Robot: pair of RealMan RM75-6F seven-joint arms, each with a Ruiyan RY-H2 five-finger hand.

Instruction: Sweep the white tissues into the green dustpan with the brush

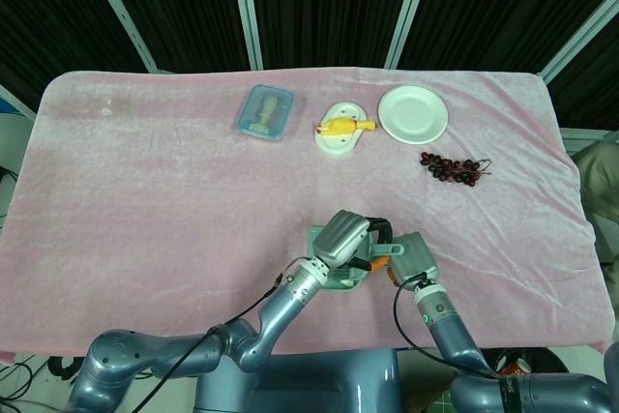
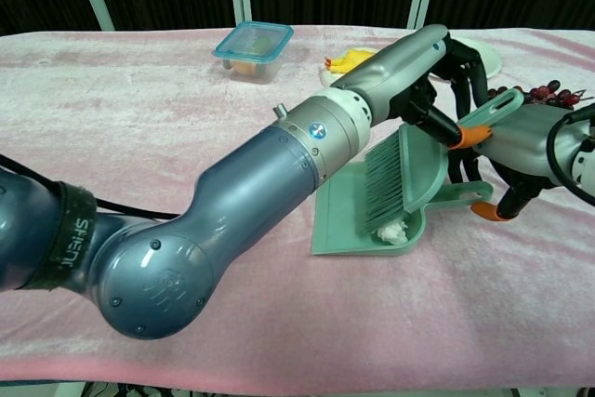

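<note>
My left hand grips the green brush by its handle. The bristles stand inside the green dustpan, close to its back wall. White tissue lies in the pan under the bristle tips. At the right, my right hand holds the dustpan handle. From the head view the left hand hides most of the pan; only a green edge of the dustpan shows.
On the far half of the pink cloth sit a blue-lidded container, a yellow duck toy on a white dish, a white plate and dark grapes. My left forearm fills the chest view's centre.
</note>
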